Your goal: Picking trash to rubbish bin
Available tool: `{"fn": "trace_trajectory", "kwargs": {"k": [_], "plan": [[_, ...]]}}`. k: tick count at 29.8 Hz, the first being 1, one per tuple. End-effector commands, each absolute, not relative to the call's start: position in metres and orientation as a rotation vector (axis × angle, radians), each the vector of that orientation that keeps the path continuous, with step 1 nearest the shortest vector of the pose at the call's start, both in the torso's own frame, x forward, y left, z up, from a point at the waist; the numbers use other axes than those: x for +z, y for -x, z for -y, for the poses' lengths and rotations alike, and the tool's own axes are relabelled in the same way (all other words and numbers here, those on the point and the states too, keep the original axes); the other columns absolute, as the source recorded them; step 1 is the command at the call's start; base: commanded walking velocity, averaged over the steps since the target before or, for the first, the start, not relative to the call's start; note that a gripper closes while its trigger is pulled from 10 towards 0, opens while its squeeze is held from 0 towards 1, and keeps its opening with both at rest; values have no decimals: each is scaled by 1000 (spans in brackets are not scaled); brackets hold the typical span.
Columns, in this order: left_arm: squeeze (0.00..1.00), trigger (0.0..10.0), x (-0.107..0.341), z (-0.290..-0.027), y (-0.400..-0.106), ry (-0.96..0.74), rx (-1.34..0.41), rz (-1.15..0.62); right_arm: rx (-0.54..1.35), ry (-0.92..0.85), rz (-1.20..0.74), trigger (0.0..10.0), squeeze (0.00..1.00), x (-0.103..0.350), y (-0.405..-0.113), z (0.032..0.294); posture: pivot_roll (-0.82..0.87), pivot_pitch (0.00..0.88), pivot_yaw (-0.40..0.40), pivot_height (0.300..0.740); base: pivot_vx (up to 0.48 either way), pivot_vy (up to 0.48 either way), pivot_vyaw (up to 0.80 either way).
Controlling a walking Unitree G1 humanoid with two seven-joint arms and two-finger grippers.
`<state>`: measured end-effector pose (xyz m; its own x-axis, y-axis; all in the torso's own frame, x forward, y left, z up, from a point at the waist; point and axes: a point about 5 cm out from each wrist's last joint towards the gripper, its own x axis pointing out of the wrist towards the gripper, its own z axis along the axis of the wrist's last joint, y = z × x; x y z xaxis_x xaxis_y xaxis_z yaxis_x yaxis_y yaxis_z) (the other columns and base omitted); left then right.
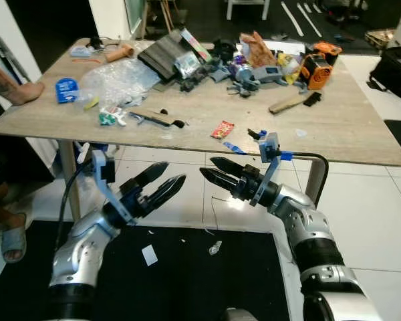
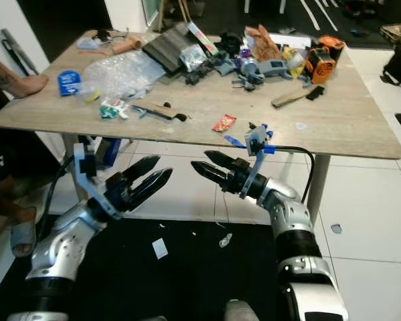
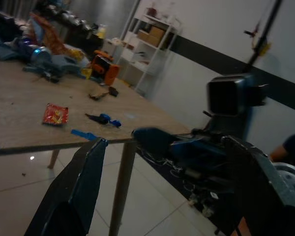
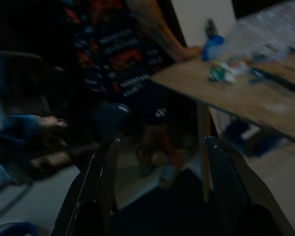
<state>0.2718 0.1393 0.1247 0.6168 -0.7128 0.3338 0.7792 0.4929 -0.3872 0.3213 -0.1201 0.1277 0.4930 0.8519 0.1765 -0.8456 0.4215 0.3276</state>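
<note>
Step in hand: approach, by my reading. Both arms are raised in front of the table (image 1: 361, 144), below its near edge, and nothing has been picked up yet.

Left gripper (image 1: 162, 182): held out below the table's front edge, its two black fingers parted by a moderate gap and holding nothing (the left wrist view looks between them toward the table's near edge).

Right gripper (image 1: 216, 172): facing the left one, tip toward tip but apart. In the right wrist view its fingers stand well apart with nothing between them.

Trash on the table: a small red wrapper (image 1: 222, 129) lies near the front edge, with a blue scrap (image 1: 232, 147) just beside it at the rim. A crumpled clear plastic sheet (image 1: 117, 79) and a green-and-white wrapper (image 1: 111, 118) lie toward the left. A heap of mixed clutter (image 1: 254, 63) sits along the far side.

Trash on the floor: a white scrap (image 1: 149, 255) and a crumpled bit (image 1: 215, 247) lie on the black mat (image 1: 187, 294) under the arms.

Rubbish bin: I cannot make one out.

Bystander: a person's hand (image 1: 23, 91) rests on the table's left corner.

Next move: it likely calls for lifting a gripper above the table edge and reaching over the red wrapper, the closest piece (the bin must then be located).
</note>
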Motion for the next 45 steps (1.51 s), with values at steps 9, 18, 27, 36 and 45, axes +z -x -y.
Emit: {"fn": "trace_trajectory", "kwargs": {"k": [9,18,27,36,45], "plan": [[0,10000,136,-167,-291,323,-356,108,436,-193,125,10000,0,168,-349,167,-159,0,-1,740,0,0,0],[0,10000,142,-169,-281,66,-216,109,293,-67,95,10000,0,153,-337,169,-137,0,3,740,0,0,0],[0,10000,120,-178,-273,-37,-107,46,251,210,14,10000,0,128,-332,154,-125,0,-12,740,0,0,0],[0,10000,118,-198,-276,-55,1,34,188,392,-27,10000,0,117,-330,163,-145,0,10,740,0,0,-178],[0,10000,113,-194,-276,-73,-21,1,158,366,-74,10000,0,109,-330,168,-148,0,9,740,0,0,-800]]}}
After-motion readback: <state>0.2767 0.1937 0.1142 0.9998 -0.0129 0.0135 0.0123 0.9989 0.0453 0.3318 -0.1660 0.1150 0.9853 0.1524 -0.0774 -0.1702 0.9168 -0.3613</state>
